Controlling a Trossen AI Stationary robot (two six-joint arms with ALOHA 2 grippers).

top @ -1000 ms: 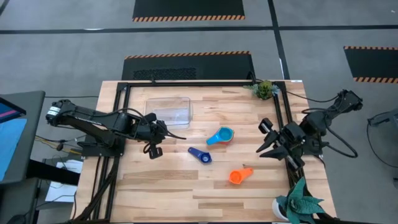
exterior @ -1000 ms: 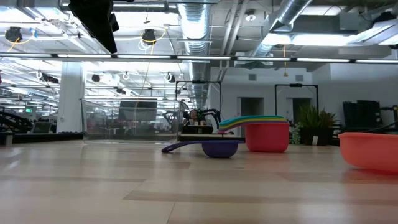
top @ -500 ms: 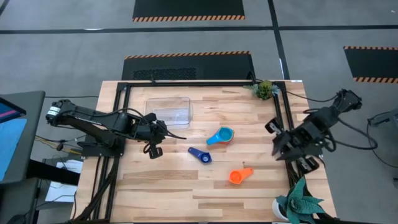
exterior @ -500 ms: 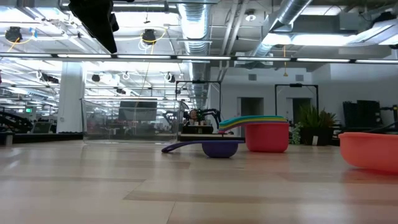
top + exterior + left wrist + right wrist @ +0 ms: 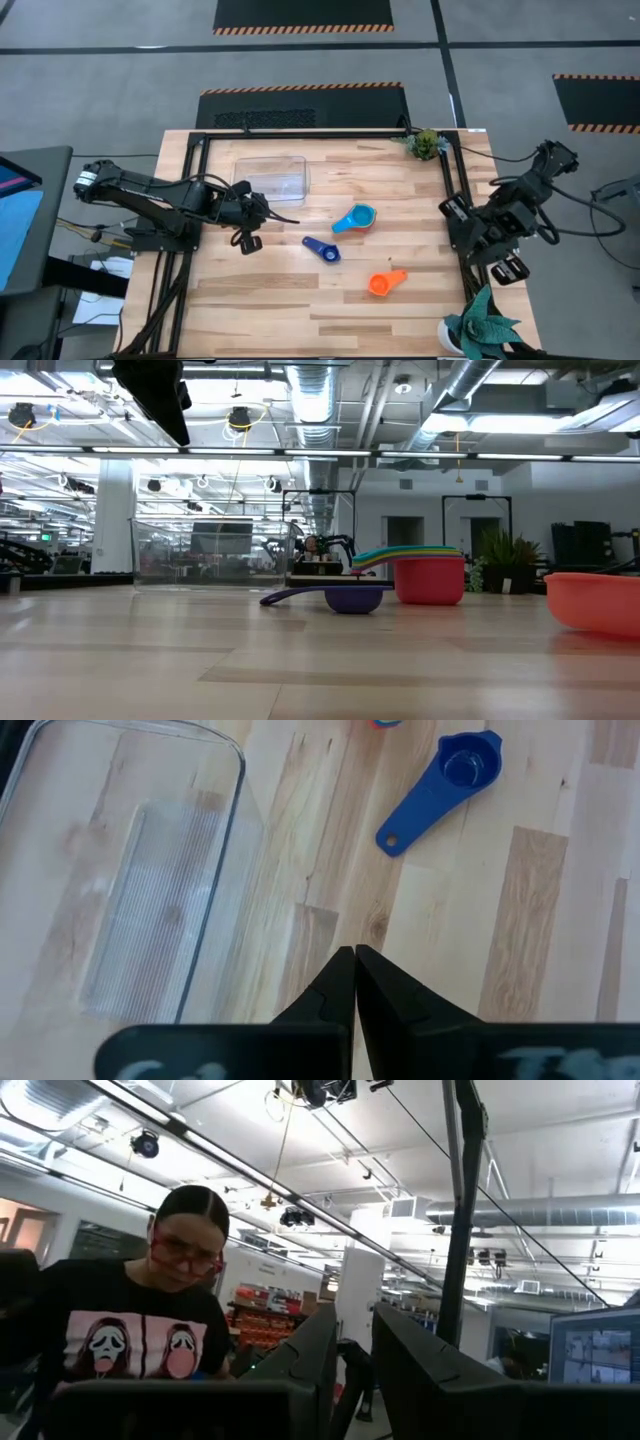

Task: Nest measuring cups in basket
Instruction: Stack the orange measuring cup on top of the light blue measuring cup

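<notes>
The clear basket (image 5: 272,178) stands at the far left of the table, with nothing in it in the left wrist view (image 5: 130,870). A nested stack of measuring cups (image 5: 355,218), red at the bottom (image 5: 430,578) and light blue on top, stands mid-table. A dark blue cup (image 5: 322,249) and an orange cup (image 5: 385,282) sit apart on their bowls. My left gripper (image 5: 353,965) hovers shut just near of the basket (image 5: 248,238). My right gripper (image 5: 353,1365) is over the table's right edge (image 5: 475,235), tipped upward, open, nothing between its fingers.
A small potted plant (image 5: 427,144) stands at the far right corner and another plant (image 5: 480,325) at the near right corner. A black frame (image 5: 455,190) runs along the table's sides. A person (image 5: 140,1330) shows in the room beyond.
My right gripper has drawn back from the table toward its right edge, risen a little, and tipped from pointing over the table to pointing upward into the room, rolling as it went. Its finger gap looks the same. The cups and basket have not moved.
</notes>
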